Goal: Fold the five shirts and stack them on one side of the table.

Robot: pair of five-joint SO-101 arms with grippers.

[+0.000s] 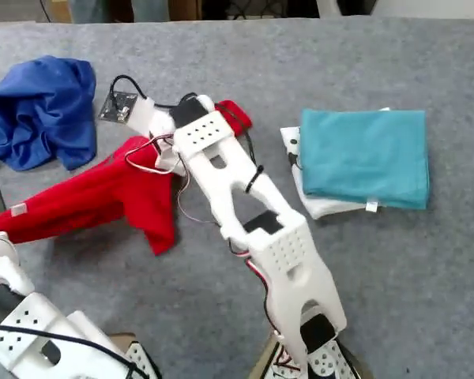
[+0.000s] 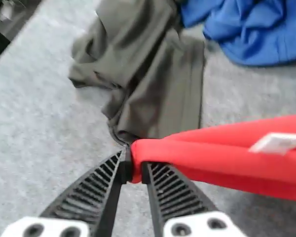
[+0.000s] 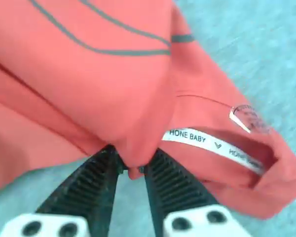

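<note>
The step in hand looks like the third shirt's fold: a long-sleeved red cotton shirt (image 1: 103, 197) hangs stretched between the two arms, low over the middle-left of the table. The left gripper (image 2: 133, 168) is closed tight on a rolled edge of it near a small white tag (image 2: 276, 142). The right gripper (image 3: 133, 165) is pinched on a bunch of the same red cloth just beside the collar and its sewn white label (image 3: 212, 145). Two pieces seem done: a folded teal shirt (image 1: 363, 158) lies squarely on a folded white shirt (image 1: 324, 207) at the table's right side. A crumpled blue shirt (image 1: 39, 110) sits at the far left, and a limp olive-grey shirt (image 2: 153, 84) lies next to it, both unfolded. The next move probably calls for the right gripper to let go and grip the red cloth again while the left keeps its hold, so that it spreads without wrinkles, before any fold is tried; if one side slackens, it may bunch. The surface is a grey felt-like table covering (image 1: 395, 284), rough enough to hold cloth in place. Beyond the far edge the room is dim, with shapes too cut off to name.
</note>
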